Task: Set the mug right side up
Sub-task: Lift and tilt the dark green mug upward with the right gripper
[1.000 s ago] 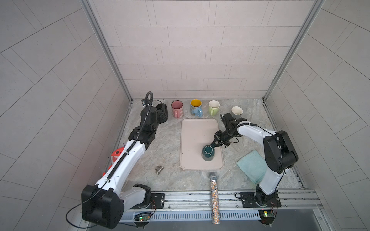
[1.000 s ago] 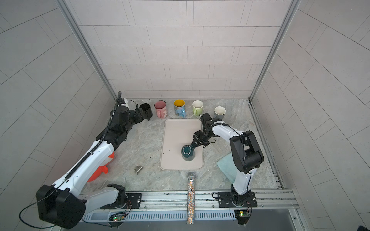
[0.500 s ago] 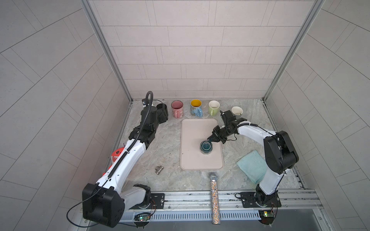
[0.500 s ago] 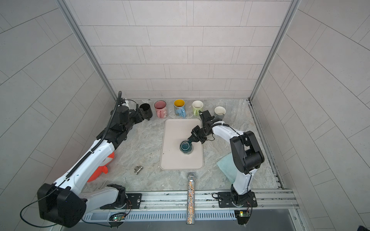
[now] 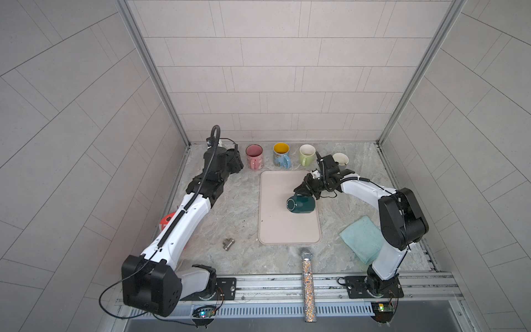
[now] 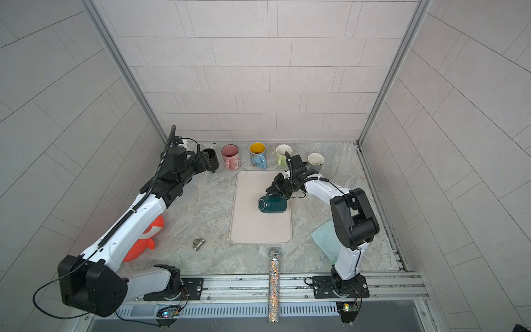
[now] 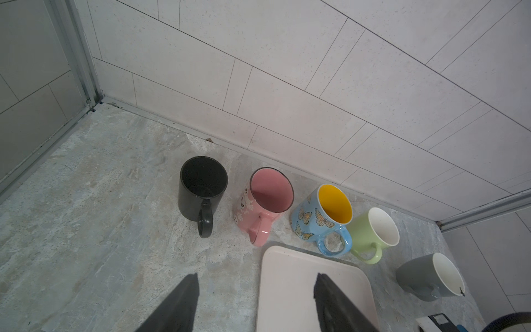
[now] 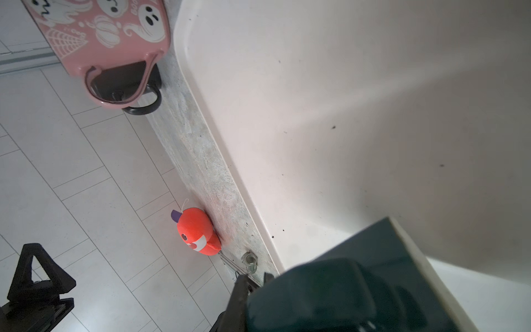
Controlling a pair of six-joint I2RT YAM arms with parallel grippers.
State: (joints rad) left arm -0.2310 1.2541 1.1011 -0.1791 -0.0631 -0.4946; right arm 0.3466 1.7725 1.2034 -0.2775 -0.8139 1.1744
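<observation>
The dark teal mug [image 5: 300, 203] [image 6: 272, 204] lies tipped on its side on the pink tray [image 5: 275, 230], one round end facing left. My right gripper [image 5: 302, 192] [image 6: 273, 192] is shut on the mug's handle [image 8: 316, 290], just behind the mug's body. In the right wrist view the mug [image 8: 388, 258] fills the near corner and hides most of the right gripper [image 8: 255, 280]. My left gripper [image 7: 255, 278] [image 6: 208, 164] stands open and empty at the back left, in front of a black mug [image 7: 201, 186].
Upright mugs line the back wall: pink [image 5: 254, 156], blue with yellow inside [image 5: 281, 155], green [image 5: 307, 153], grey [image 5: 341, 160]. A teal cloth [image 5: 362, 238], a glittery microphone [image 5: 307, 284], a metal clip [image 5: 228, 244] and an orange plush [image 6: 143, 238] lie around the tray.
My right gripper has pulled back a little with the mug. The mug has gone from standing on the tray to lying tilted on its side. The left arm has moved a little.
</observation>
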